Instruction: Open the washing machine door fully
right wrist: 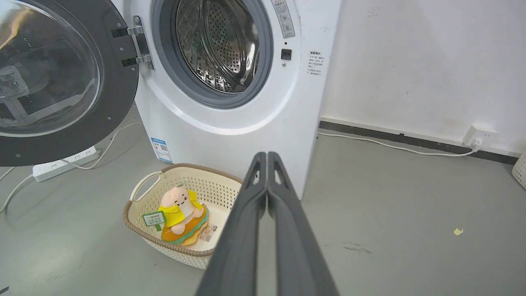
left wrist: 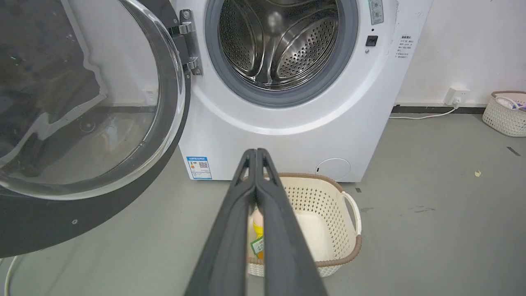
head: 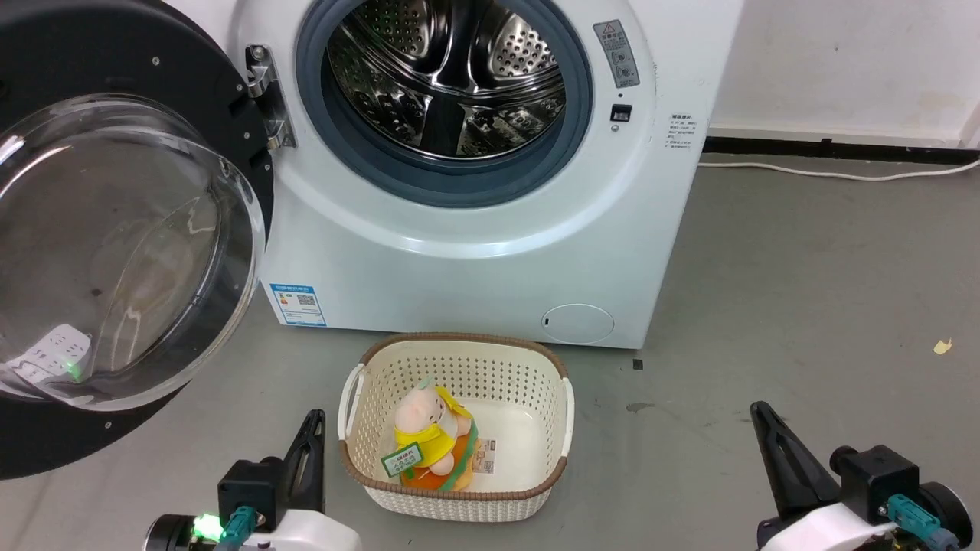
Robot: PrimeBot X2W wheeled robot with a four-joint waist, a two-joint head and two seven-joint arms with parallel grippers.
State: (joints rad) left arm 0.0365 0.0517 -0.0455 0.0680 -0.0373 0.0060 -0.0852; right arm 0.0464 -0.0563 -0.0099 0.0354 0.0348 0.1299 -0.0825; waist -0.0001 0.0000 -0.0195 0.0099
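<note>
The left pincer and right pincer are hovering low on either side of a cream perforated plastic basket, fingers pressing together, gripping nothing. The large round glossy black washing machine door is hanging swung wide open, apart from both.

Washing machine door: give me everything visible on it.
The washing machine door is a round glossy black disc with a bulging clear glass bowl at its centre. It stands wide open to the left of the drum opening, hanging on a metal hinge off the white cabinet. Nothing else touches it.
</note>
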